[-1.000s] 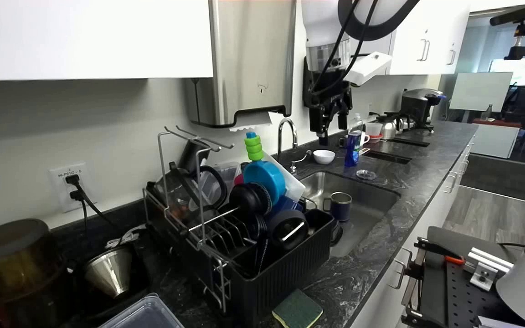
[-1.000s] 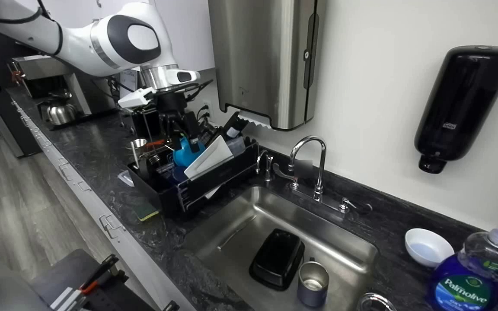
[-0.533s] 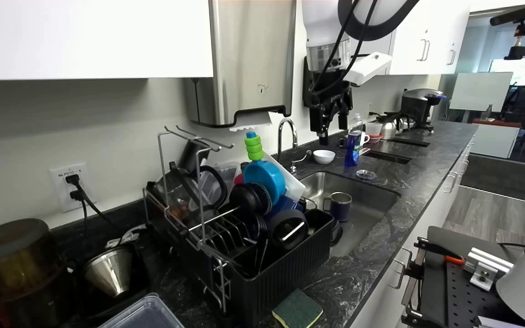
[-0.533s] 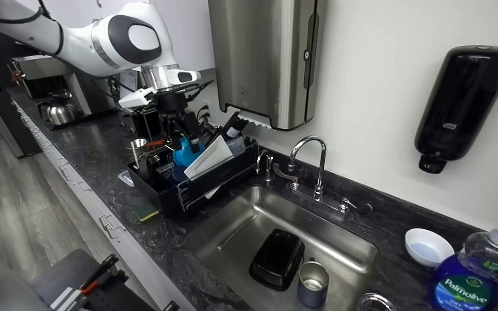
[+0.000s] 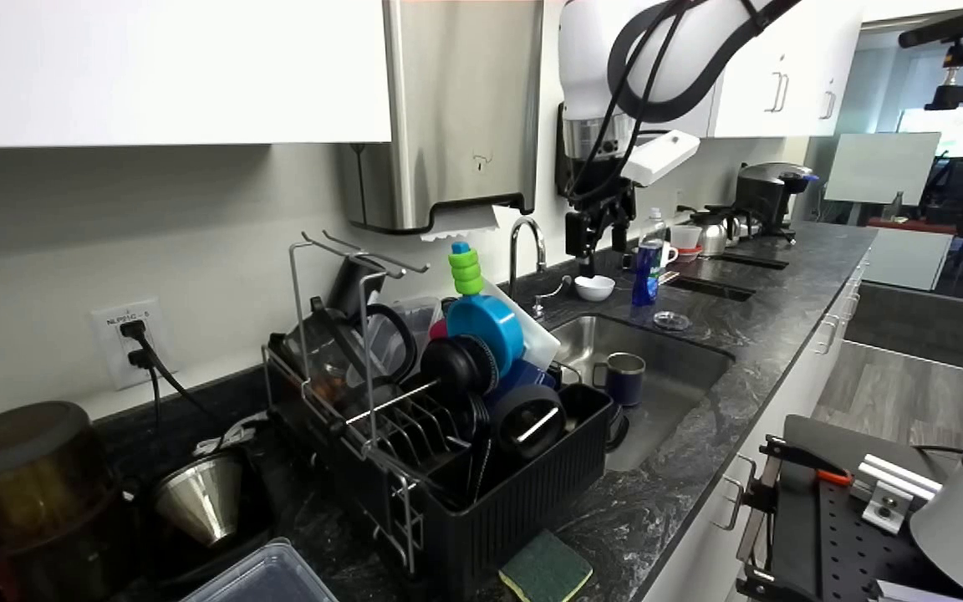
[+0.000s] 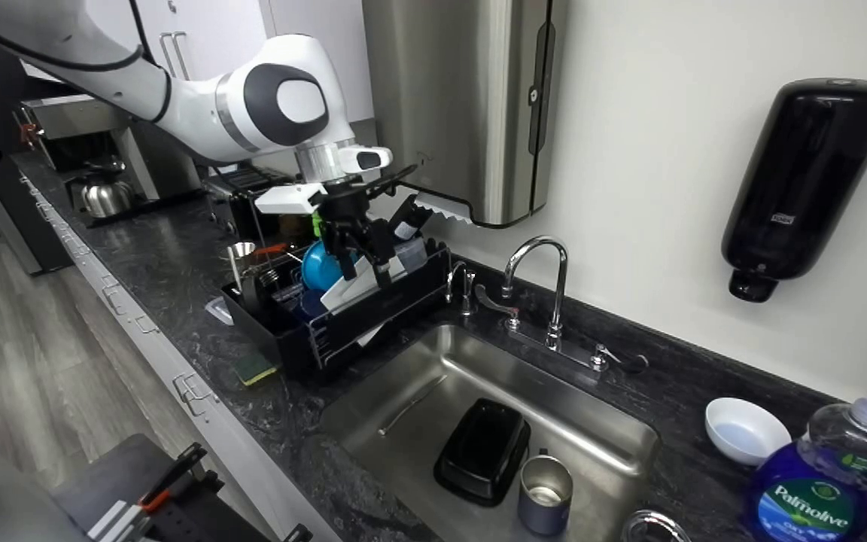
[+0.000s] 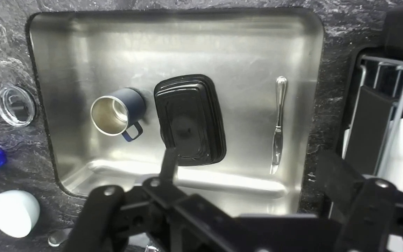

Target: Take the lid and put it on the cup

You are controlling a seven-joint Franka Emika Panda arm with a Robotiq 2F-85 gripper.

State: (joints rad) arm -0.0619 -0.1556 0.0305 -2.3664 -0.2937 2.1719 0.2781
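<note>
The lid is a clear round disc [image 7: 15, 105] lying on the dark counter beside the sink. It also shows in both exterior views [image 5: 671, 320] [image 6: 655, 525], cut off by the lower edge in one of them. The cup is a dark blue mug with a handle [image 7: 133, 103]. It stands in the sink with its open top up, and shows in both exterior views [image 5: 625, 383] [image 6: 545, 506]. My gripper [image 6: 366, 277] is open and empty, high above the sink's dish-rack side [image 5: 603, 257]. In the wrist view its fingers [image 7: 252, 162] are wide apart, away from lid and cup.
The sink [image 7: 250, 42] also holds a black container [image 7: 191, 120] and a knife [image 7: 278, 126]. A full dish rack [image 5: 523, 497] stands beside it. The faucet [image 6: 558, 293], a white bowl [image 6: 747, 430] and a blue soap bottle [image 6: 810, 489] stand along the wall side.
The arm stayed almost still at first. Then my gripper moved down and away from over the dish rack toward the sink. The lid and the cup have not moved.
</note>
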